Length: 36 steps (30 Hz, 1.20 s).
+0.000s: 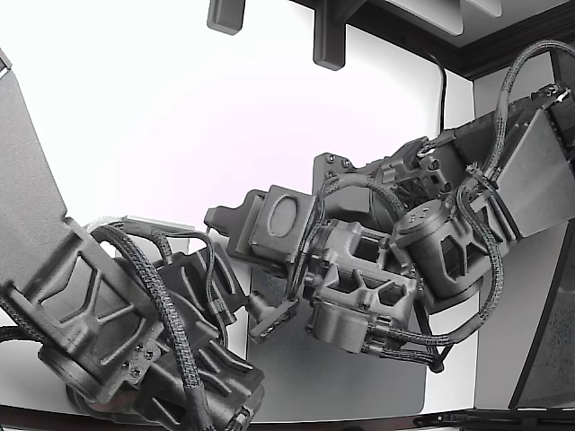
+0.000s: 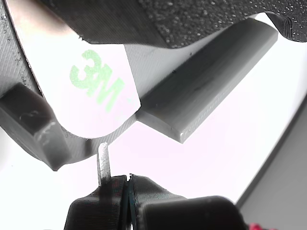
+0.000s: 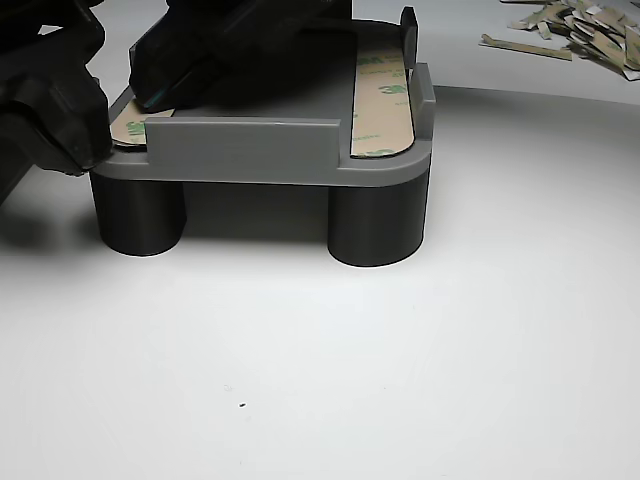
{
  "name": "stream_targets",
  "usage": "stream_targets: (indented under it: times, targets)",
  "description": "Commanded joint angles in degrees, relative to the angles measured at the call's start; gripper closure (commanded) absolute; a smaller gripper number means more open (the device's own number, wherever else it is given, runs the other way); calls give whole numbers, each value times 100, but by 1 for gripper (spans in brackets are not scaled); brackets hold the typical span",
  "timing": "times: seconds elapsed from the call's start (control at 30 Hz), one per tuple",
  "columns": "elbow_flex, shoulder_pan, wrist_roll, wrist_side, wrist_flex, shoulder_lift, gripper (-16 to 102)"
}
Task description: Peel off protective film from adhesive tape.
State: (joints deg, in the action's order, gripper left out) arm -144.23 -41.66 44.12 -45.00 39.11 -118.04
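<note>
A grey holder [image 3: 250, 150] stands on two dark round legs. It carries two strips of adhesive tape with green-printed protective film, one on the other view's right [image 3: 382, 100] and one on its left [image 3: 128, 128]. In the wrist view the printed film [image 2: 96, 91] fills the upper part, with a rounded end. My gripper [image 2: 125, 183] sits just below that end with its jaws pressed together. A thin pale sliver [image 2: 103, 163] rises from the fingertips towards the film's edge; I cannot tell whether it is film. In the other view the gripper [image 3: 100, 145] is at the holder's left corner.
A second black arm [image 3: 230, 40] lies over the holder's left half. A pile of peeled film scraps [image 3: 570, 35] lies on the white table at the back right of the other view. In the exterior view both arms [image 1: 359, 269] crowd the middle.
</note>
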Motion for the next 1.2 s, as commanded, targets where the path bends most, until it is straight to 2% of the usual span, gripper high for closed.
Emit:
stream_targets:
  times: [0.0,1.17]
  targets:
    - [202,88,9,-44,-35,-132,97]
    - [272,79,-9,-44,-62,53,97]
